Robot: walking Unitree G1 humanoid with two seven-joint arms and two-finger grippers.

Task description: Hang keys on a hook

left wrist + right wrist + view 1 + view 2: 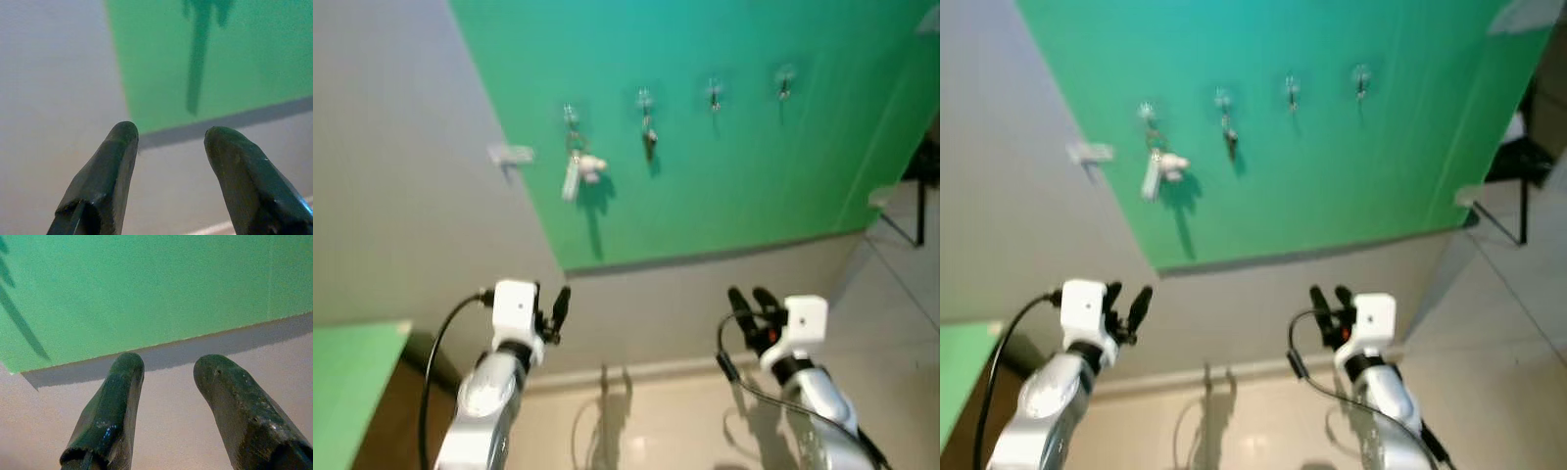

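Robot facing a green wall panel (724,166), the landmark for all positions below. A row of four small hooks is fixed high on the panel. On the hook nearest the panel's left edge (571,116) hangs a pale bunch, apparently the keys (579,172) with a whitish fob; they dangle just under that hook and cast a long shadow down the panel. Despite this, the hanging is not yet done. The second hook (645,99) carries a small dark item (650,142), too blurred to name. The third hook (714,93) and the fourth hook (785,82) look bare.

Both arms are raised in front of the grey wall band beneath the panel, well below the hooks. The left gripper (555,311) sits under the panel's lower left corner; its two black fingers (105,171) stand spread with an open gap and nothing between them. The right gripper (752,305) sits under the panel's lower middle; its fingers (115,406) are likewise parted and hold nothing. Neither touches the wall or the keys.

The empty, apart jaws at a distance from the hooks fit a posture taken before the load is picked up; the keys hang by their own ring, so no support is needed.

A small grey fitting (510,154) sits on the grey wall just left of the panel, near hook height.
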